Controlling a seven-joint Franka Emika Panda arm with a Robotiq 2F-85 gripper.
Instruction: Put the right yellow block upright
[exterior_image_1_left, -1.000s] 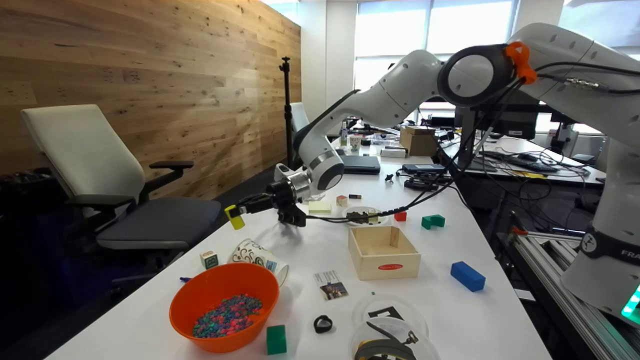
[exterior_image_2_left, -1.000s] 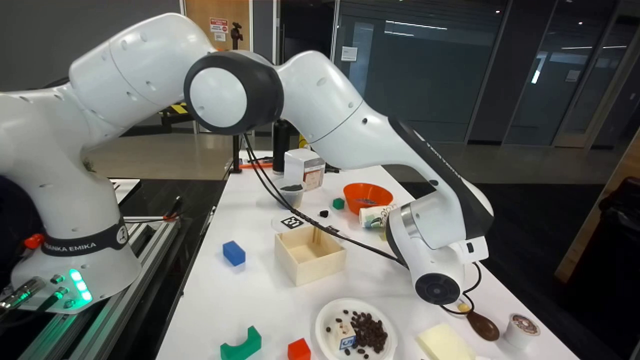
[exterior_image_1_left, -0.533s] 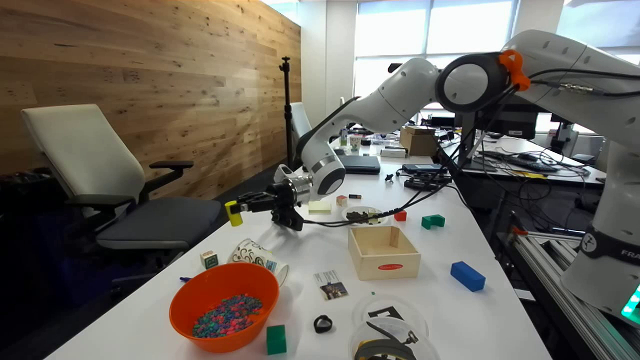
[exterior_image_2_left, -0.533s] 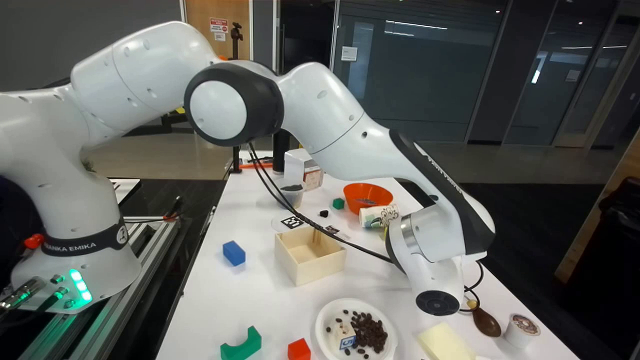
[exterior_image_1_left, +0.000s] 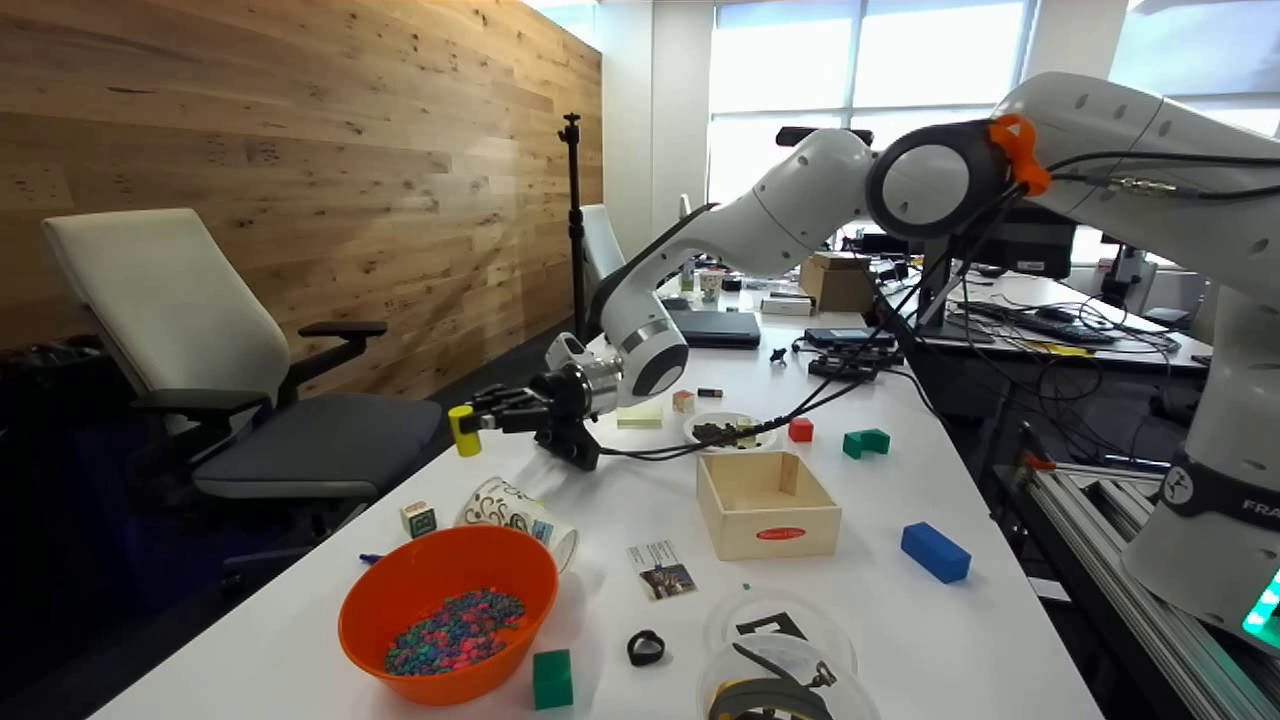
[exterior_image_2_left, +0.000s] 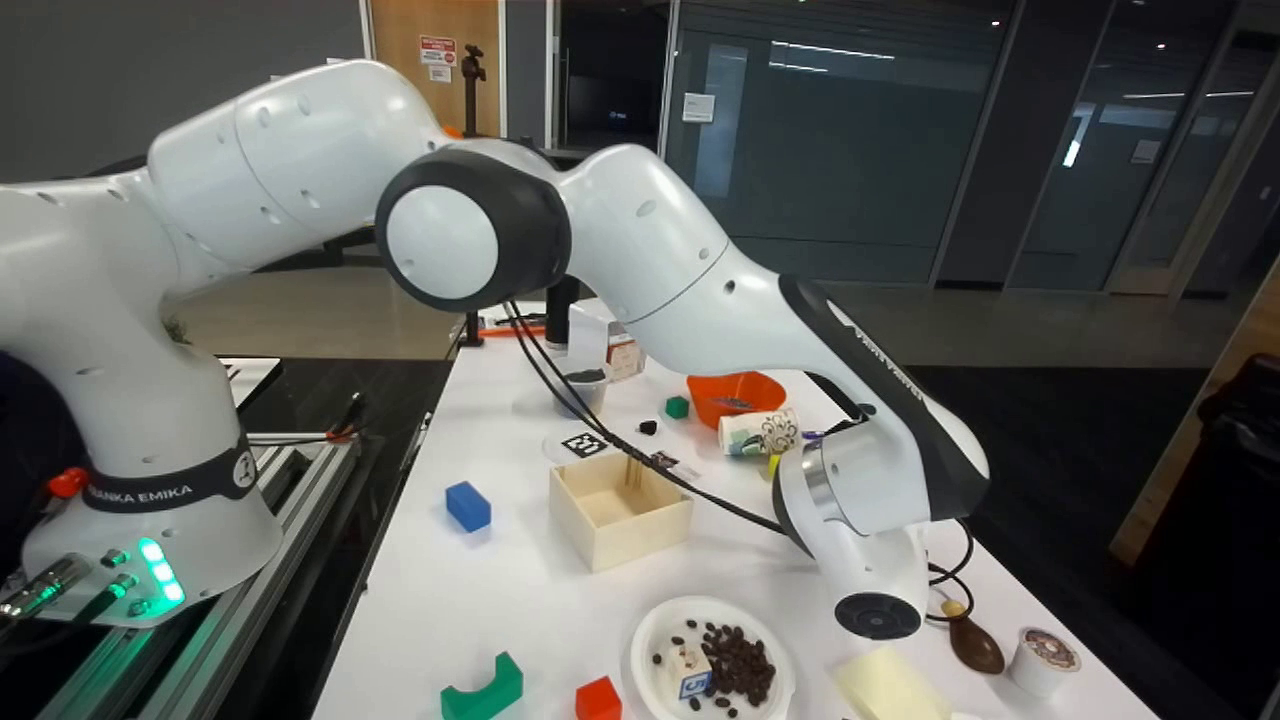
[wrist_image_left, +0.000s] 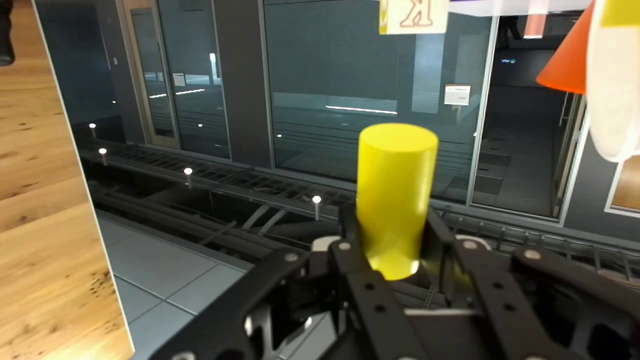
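The pincer (wrist_image_left: 392, 228) pinches the yellow block (wrist_image_left: 398, 175), a jaw pressed to each side of it. The block, a plain cylinder, is held up off the table (exterior_image_1_left: 600, 615) and is close to upright, leaning a little, most of it hanging below the jaws. In an exterior view the arm (exterior_image_2_left: 690, 280) hides the pincer. Ahead of the pincer and lower, the letter block (exterior_image_1_left: 419, 519) sits near the bowl (exterior_image_1_left: 430, 568), which holds coloured bits (exterior_image_1_left: 455, 632). The cup (exterior_image_1_left: 503, 507) lies on its side below the pincer, close by the bowl; whether the two touch I cannot tell. A green block (exterior_image_1_left: 553, 680) is just beside the bowl, farther from the pincer than the cup is. From the pincer toward the base (exterior_image_2_left: 225, 550), the box (exterior_image_1_left: 740, 530) comes first and the blue block (exterior_image_1_left: 935, 553) farther on, lying on a long side. The card (exterior_image_1_left: 662, 570) lies flat near the box, nearer the pincer than the blue block is. Back behind the pincer, the plate (exterior_image_2_left: 668, 628) bears beans (exterior_image_2_left: 740, 665) and a number block (exterior_image_2_left: 690, 668). Just beside the plate, farther from the pincer, is a red block (exterior_image_2_left: 598, 700), and past it a green arch (exterior_image_2_left: 485, 692). The pale pad (exterior_image_2_left: 888, 685) lies near the plate, on the pincer's side.
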